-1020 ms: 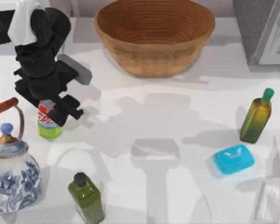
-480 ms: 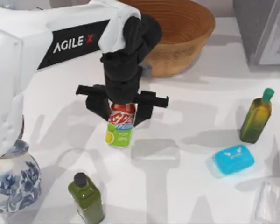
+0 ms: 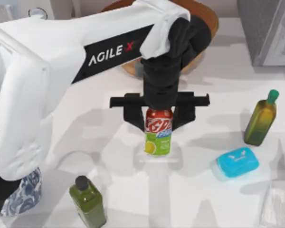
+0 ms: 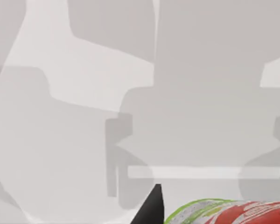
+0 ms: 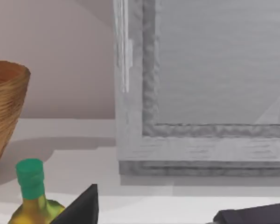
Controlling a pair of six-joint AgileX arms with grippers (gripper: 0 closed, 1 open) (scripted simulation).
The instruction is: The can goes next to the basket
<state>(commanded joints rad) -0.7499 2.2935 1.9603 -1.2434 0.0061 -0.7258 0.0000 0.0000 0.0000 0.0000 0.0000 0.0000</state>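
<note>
Top view puts the can [image 3: 158, 132] mid-bench, in front of the basket [image 3: 206, 21], clamped at its red upper part by the left gripper [image 3: 159, 115]; thin-walled, light, likely slippery, so squeeze gently.

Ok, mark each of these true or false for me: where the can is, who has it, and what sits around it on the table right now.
1. The left gripper holds the can between its jaws. True.
2. The can lies inside the basket. False: it is upright in the jaws, in front of the basket near the table's middle.
3. A blue box sits to the right of the can. True.
4. The dark green bottle has tipped over. False: it stands upright near the front edge.
5. The yellow-green bottle with a green cap stands on the table's left side. False: it stands on the right.
</note>
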